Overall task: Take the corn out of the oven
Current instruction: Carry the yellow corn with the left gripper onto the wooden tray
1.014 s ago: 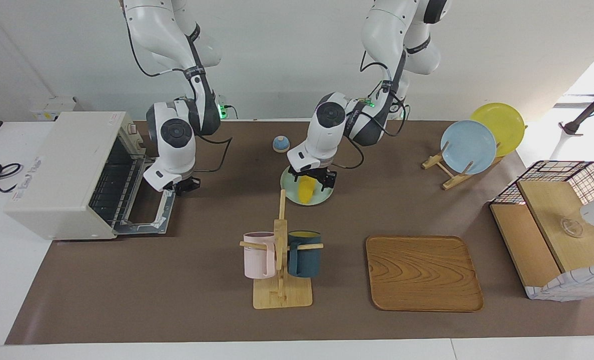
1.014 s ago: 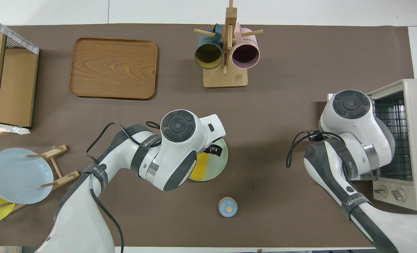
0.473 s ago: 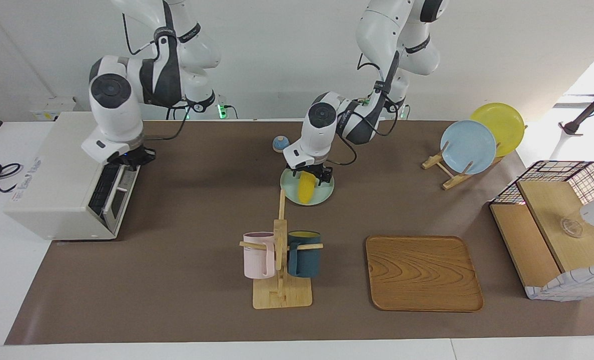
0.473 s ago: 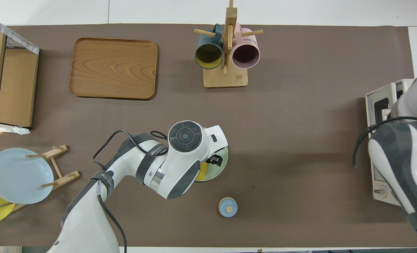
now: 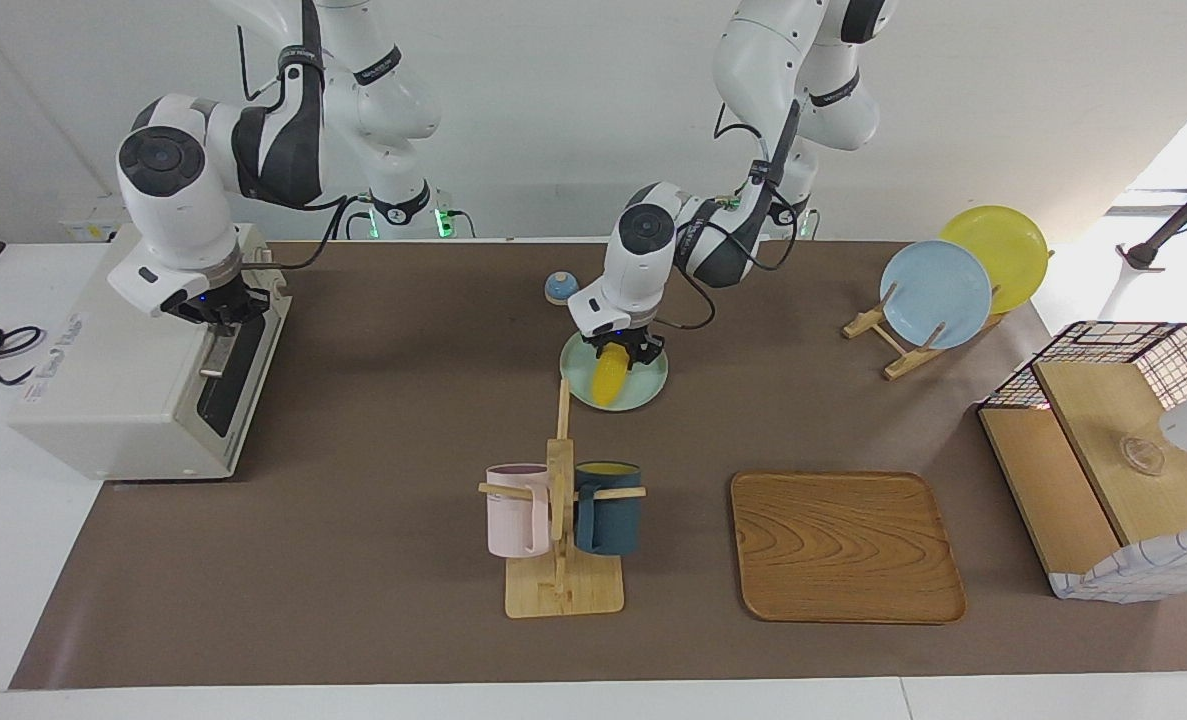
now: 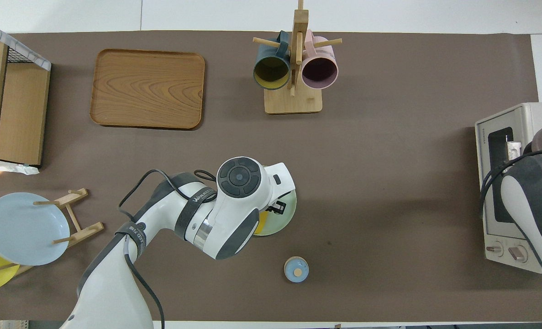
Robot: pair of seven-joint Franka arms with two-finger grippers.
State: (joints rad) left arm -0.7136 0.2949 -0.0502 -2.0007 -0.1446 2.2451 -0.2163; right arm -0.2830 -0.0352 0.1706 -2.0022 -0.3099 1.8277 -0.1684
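Left gripper [image 5: 620, 352], center of the facing view, now closing on the corn [image 5: 608, 378] lying on the pale green plate [image 5: 650, 385], after standing wide open 1 second back. Right gripper [image 5: 215, 318], upper left, shut empty at the handle of the oven [image 5: 118, 385], door swung up closed since then. Corn's out already; probably just tidying up.

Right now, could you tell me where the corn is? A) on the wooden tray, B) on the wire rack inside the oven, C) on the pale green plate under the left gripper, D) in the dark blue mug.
C: the corn lies on the pale green plate, with the left gripper down on its end; the oven door is shut.
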